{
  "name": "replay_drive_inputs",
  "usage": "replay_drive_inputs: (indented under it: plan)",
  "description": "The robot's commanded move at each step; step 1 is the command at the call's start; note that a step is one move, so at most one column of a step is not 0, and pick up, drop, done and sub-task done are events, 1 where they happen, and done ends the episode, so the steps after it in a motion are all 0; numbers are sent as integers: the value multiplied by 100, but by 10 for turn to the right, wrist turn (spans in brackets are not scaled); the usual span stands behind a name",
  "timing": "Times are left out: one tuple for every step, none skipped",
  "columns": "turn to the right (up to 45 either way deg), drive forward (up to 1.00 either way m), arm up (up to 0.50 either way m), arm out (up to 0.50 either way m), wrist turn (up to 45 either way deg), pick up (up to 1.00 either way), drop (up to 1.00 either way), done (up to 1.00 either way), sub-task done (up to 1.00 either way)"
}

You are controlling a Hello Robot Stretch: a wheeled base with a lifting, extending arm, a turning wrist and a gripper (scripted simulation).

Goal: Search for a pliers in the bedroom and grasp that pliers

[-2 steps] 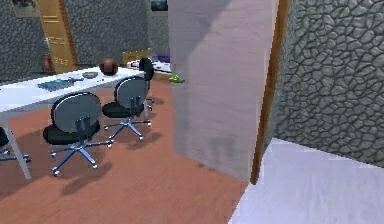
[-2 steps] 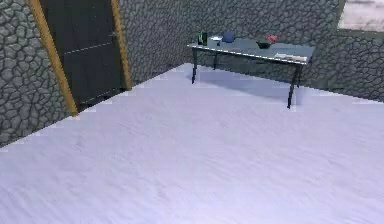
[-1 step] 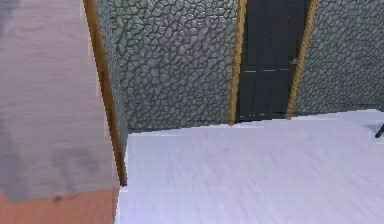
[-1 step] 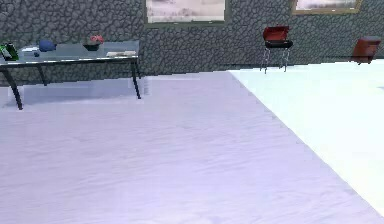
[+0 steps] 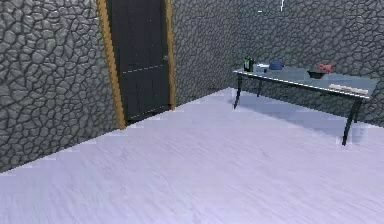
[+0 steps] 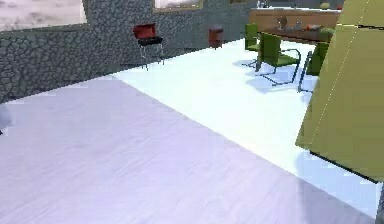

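Forward view, entry one: dark door (image 5: 140, 55) in cobbled wall (image 5: 50, 80); long table (image 5: 296, 77) at the right, bearing several small things (image 5: 275, 66) too small to name. Pliers: whereabouts I cannot tell; the table is my best guess. Step in hand, searching: I should drive nearer and square up to the tabletop before judging any item. Arm side view: green chairs (image 6: 278, 55), olive cabinet (image 6: 350, 90). My arm's pose and my gripper's state: cannot tell

Arm and gripper pose unclear.
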Motion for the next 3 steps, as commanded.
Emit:
replay_drive_inputs:
  plan:
    - [0,10,0,0,0,0,0,0,0]
    - [-450,0,0,0,0,0,0,0,0]
    - [-360,0,0,0,0,0,0,0,0]
